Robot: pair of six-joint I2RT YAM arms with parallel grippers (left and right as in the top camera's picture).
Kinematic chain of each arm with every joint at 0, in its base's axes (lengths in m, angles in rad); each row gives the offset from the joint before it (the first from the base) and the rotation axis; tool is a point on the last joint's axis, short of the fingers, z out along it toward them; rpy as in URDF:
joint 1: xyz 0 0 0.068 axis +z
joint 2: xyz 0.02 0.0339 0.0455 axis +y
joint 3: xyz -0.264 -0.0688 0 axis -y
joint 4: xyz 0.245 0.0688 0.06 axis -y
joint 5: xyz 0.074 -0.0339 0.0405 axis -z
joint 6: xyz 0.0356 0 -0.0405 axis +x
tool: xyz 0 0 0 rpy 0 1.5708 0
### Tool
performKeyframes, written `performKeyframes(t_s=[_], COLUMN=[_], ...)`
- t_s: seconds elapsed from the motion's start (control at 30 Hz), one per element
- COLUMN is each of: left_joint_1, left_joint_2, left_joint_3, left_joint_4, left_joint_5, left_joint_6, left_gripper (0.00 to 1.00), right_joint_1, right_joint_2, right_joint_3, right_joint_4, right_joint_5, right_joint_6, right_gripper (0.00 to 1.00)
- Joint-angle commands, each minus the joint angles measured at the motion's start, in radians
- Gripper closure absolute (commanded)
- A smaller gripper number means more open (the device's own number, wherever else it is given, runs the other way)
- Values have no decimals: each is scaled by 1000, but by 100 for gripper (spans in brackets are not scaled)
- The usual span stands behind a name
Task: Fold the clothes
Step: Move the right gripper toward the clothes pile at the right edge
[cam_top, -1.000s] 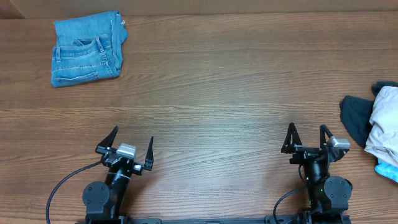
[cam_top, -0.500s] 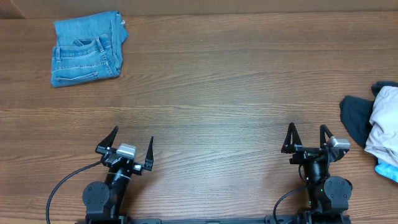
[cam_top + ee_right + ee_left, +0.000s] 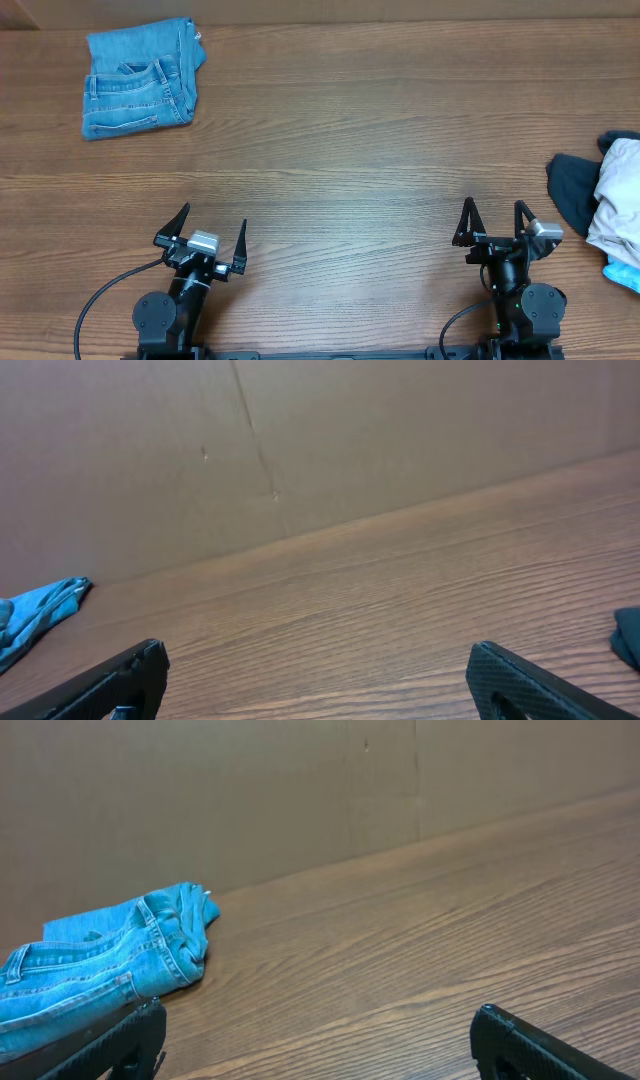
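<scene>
While both arms sit low in the frame, I see my left end effector (image 3: 214, 216) and right end effector (image 3: 492, 203) spread wide, holding nothing. Denim shorts (image 3: 140, 78) lie folded upper left on the counter (image 3: 350, 150); a cream, charcoal and light-blue heap (image 3: 612, 205) sits at the right edge.

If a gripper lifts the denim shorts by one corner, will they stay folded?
Probably not: the denim shorts lie in soft, creased layers, so they would likely droop and unfold. The cloth looks thick, so perhaps fairly heavy for a garment.
</scene>
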Motion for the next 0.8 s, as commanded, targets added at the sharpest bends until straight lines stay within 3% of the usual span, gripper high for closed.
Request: performKeyframes(t_s=[0.0,0.47,0.57,0.7,0.77], left_joint_1=[8,8,8,8,8], left_joint_2=[-10,-10,-10,-10,-10], left_joint_3=[-3,-3,-3,-3,-3], left_joint_4=[1,1,1,1,1], left_joint_5=[-13,-13,-13,-13,-13], left_joint_6=[-7,-7,-7,-7,-7], left_gripper=[0,0,0,0,0], right_joint_1=[-2,-2,-2,-2,-2], right_joint_2=[-10,-10,-10,-10,-10], right_joint_3=[-11,-11,-11,-11,-11], right_joint_4=[6,8,21,32,36], right_joint_5=[10,-5,-109,-254,-297], right_joint_6=[-4,16,173,531,624], right_gripper=[0,0,0,0,0])
